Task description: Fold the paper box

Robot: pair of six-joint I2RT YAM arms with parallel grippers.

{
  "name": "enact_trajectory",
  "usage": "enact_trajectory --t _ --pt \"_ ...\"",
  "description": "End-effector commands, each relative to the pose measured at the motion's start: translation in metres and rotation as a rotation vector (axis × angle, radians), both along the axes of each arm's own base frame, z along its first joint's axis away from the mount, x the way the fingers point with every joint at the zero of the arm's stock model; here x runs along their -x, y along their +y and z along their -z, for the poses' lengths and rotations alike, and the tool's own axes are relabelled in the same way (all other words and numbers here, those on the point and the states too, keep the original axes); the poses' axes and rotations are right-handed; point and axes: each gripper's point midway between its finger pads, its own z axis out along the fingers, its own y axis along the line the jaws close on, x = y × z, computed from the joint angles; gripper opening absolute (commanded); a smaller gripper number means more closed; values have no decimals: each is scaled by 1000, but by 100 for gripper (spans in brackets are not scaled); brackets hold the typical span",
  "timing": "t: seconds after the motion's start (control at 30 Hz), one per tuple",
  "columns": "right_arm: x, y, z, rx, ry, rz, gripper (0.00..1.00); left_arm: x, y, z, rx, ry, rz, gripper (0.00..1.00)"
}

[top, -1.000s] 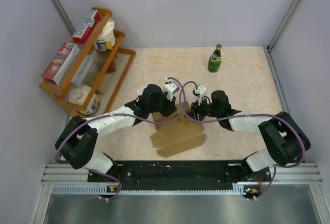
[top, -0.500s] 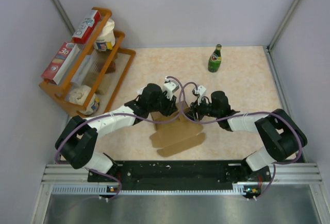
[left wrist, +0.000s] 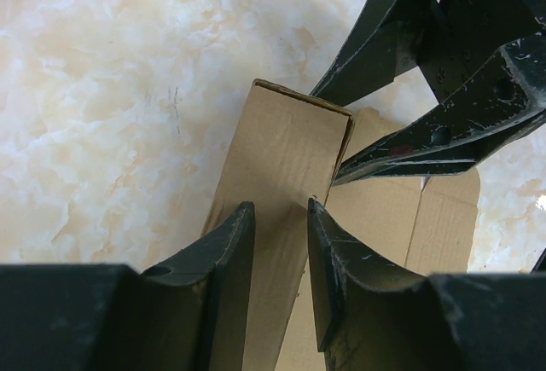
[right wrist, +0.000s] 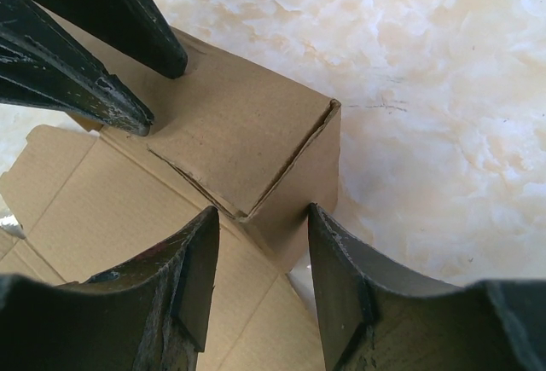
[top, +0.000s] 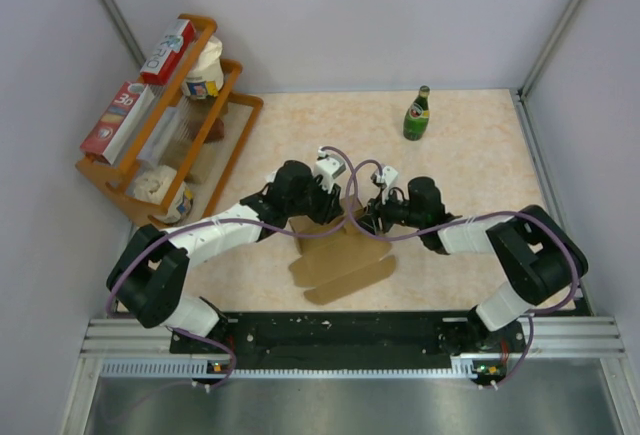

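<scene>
Right now the paper box (top: 340, 255) is lying mid-surface (top: 470, 155), flaps flat toward the near edge and 1 wall raised. The left gripper (left wrist: 280, 207) is hovering over that wall, narrowly parted. The right gripper (right wrist: 261, 211) is straddling its corner, and I cannot tell whether it is pinching. A green bottle (top: 417, 113) is standing beyond.

Your table (top: 480, 155) has a pale marbled top, closed in by plain lilac-grey walls (top: 330, 15). On your left stands an orange rack (top: 250, 102) with red-and-white cartons (top: 167, 51); a green bottle (top: 417, 115) stands upright at the far edge.
</scene>
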Motion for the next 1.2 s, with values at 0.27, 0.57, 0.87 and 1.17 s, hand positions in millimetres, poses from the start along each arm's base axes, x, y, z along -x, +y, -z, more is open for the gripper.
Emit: enact_trajectory --t 0.27,0.57,0.87,1.17 --pt "1 13 -8 -54 -38 -54 46 -14 -2 -25 44 -40 -29 37" --pt "0 21 -14 -90 -50 -85 49 -16 -2 -23 39 -32 -32 38" --pt "-2 25 -16 -106 -56 -101 51 -19 1 -25 40 -33 -40 38" --pt "-4 25 -16 -108 -57 -92 51 -27 24 -40 22 -74 -138 38"
